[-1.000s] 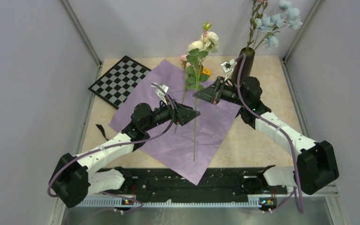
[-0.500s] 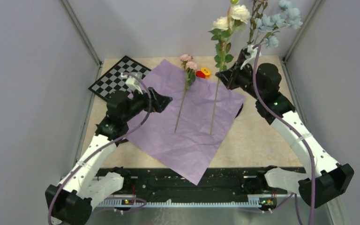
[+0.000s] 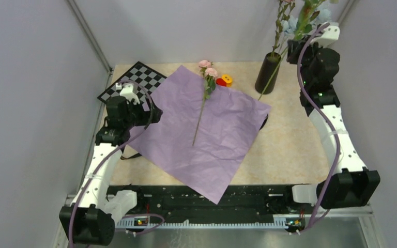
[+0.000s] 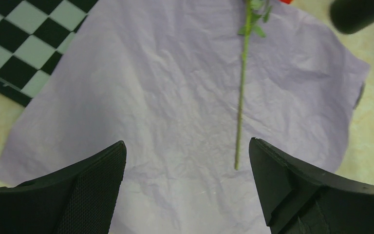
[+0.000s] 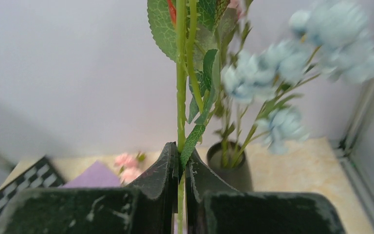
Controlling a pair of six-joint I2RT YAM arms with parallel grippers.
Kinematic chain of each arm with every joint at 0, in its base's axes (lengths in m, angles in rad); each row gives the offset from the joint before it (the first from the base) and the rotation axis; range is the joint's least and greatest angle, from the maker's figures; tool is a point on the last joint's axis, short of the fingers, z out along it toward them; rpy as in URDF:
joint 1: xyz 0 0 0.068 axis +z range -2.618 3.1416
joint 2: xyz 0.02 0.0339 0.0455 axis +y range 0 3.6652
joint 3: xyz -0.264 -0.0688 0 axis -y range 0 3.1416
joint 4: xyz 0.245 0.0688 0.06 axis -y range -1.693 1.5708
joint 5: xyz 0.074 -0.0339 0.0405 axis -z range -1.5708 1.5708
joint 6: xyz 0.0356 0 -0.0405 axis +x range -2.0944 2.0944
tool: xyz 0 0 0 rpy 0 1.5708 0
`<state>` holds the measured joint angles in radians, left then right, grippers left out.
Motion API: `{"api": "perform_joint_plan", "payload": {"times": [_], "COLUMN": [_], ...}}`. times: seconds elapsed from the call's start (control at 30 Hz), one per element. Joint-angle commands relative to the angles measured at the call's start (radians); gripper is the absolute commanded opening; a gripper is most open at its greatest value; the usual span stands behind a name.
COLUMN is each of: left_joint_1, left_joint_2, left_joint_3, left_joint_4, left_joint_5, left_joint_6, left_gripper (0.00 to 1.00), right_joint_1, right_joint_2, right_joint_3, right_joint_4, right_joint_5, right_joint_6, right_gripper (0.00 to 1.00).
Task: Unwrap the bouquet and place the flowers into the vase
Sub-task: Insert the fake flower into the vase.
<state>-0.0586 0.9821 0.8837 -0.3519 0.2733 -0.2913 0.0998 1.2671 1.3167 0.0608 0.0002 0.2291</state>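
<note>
1. Walls (image 3: 31,103) — plain pale grey panels on the left, back and right.
2. Bench (image 3: 289,150) — beige, faintly marbled top.
3. A metal post (image 3: 90,36) slants up the back left corner.
4. A black rail (image 3: 258,199) runs along the near edge.
5. Even light, soft shadows.

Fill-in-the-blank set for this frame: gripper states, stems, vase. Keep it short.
The right gripper is ___ on a leafy green flower stem.
The left gripper hangs ___ above the crinkled lilac paper sheet.
The loose stem lying on that sheet has ___ flowers.
The tall dark tapered vase holds light ___ blooms.
Missing: shut; open; pink; blue.
</note>
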Motion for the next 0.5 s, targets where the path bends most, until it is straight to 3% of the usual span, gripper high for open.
{"api": "perform_joint_plan", "payload": {"times": [0.0,0.47], "left_joint_1": [0.013,0.015], "left_joint_2": [-0.002,-0.005], "left_joint_3": [-0.005,-0.021], "left_joint_4": [-0.020,-0.016], "left_joint_5": [-0.181,-0.220], "left_joint_6": [0.086,0.125], "left_gripper": [0.99,0.99], "right_joint_1": [-0.054,-0.084], "right_joint_2": [0.085,0.348], "right_joint_3": [0.129,0.374], "right_joint_4": [0.242,0.406], "right_joint_5": [0.066,0.072], "right_joint_6": [-0.053,-0.146], "right_gripper": [0.00,0.00]}}
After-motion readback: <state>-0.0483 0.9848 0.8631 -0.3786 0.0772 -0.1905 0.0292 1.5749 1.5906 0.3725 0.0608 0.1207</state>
